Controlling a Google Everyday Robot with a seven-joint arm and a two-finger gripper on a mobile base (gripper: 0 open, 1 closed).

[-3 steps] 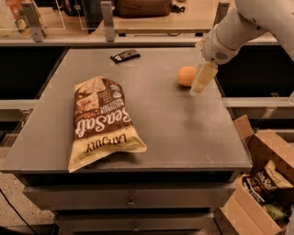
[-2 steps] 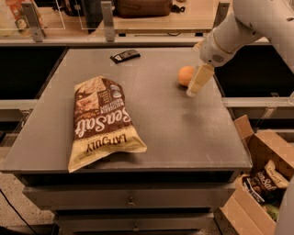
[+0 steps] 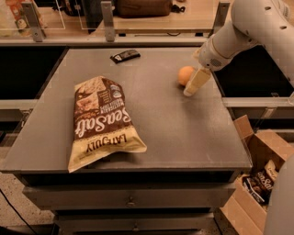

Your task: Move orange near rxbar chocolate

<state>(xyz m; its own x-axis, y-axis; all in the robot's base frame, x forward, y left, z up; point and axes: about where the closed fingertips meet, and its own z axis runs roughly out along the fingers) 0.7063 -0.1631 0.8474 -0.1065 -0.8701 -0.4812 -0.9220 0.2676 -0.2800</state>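
Cream-coloured gripper (image 3: 196, 82) on white robot arm (image 3: 239, 32): low over right-rear part of tabletop, slanting down & to the left, tip at or v. close to the surface. Mostly open; whether closing, can't tell from this angle. Moving in just beside the fruit, on its right side; touching or a hair apart, can't tell.

Small round orange fruit (image 3: 185, 75), matte skin: resting on flat grey table (image 3: 183, 137), right-rear area, nr the right edge. Sitting on the surface, not lifted.

Small flat snack bar (image 3: 125, 56) in black wrapper w/ white markings: lying flat at rear of tabletop, left of centre, close to back edge, turned at a slight angle. Well apart from the orange fruit, w/ bare grey surface between the two.

Large brown-and-cream chip bag (image 3: 103, 121), "Sea Salt" lettering: flat on left-front half, long axis running rear to front, cream end nr the front edge. Well apart from fruit, bar & gripper.

Under the tabletop: grey drawer fronts (image 3: 131, 202) w/ small knobs.

On the floor, right of table: open cardboard box (image 3: 262, 151) w/ more brown snack packs inside.

Behind table: rail w/ upright posts, then wooden counter w/ dark brown holdall (image 3: 142, 7) on it.

Lower-right corner of view: curved white robot part, v. close to camera.
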